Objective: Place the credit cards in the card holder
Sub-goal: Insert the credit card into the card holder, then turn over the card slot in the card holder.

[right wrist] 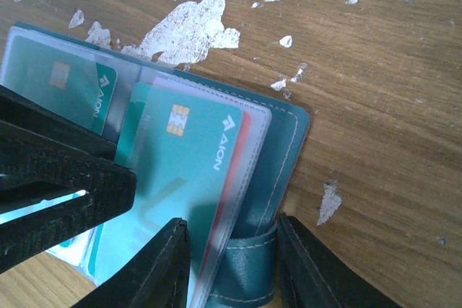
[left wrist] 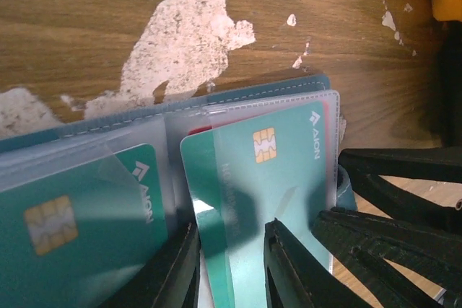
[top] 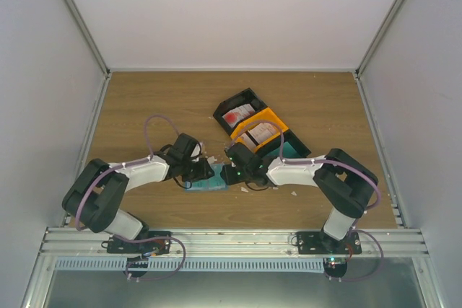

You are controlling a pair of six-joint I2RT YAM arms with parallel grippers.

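Two teal AION chip cards on record, both in the card holder (right wrist: 285,142), which lies open and flat on the scuffed wooden table (left wrist: 72,27) between the two grippers.

Item 1: teal chip card (left wrist: 260,178), part-way into a clear sleeve, its lower end running out between the fingers of the left gripper (left wrist: 231,232). Those fingers stand parted, tips on or just over the card face, with nothing pinched. We judge they sit there to push the card down its pocket, not to carry it.

Item 2: second teal card (left wrist: 79,207), seated in the neighbouring pocket, outside that gripper's left finger.

Item 3: red-edged card (right wrist: 244,151), a thin strip showing behind item 1 in the same sleeve stack.

Item 4: the holder's strap (right wrist: 245,268) and cover edge, lying between the fingers of the right gripper (right wrist: 232,225). These fingers are apart and bracket the edge; we cannot tell whether they bite on it or only pin it. We judge the purpose is to stop the holder sliding while the other arm feeds.

Item 5: black tray (top: 249,94) and orange tray (top: 268,114), beyond both grippers' fingertips, with more cards inside. The task is unfinished.
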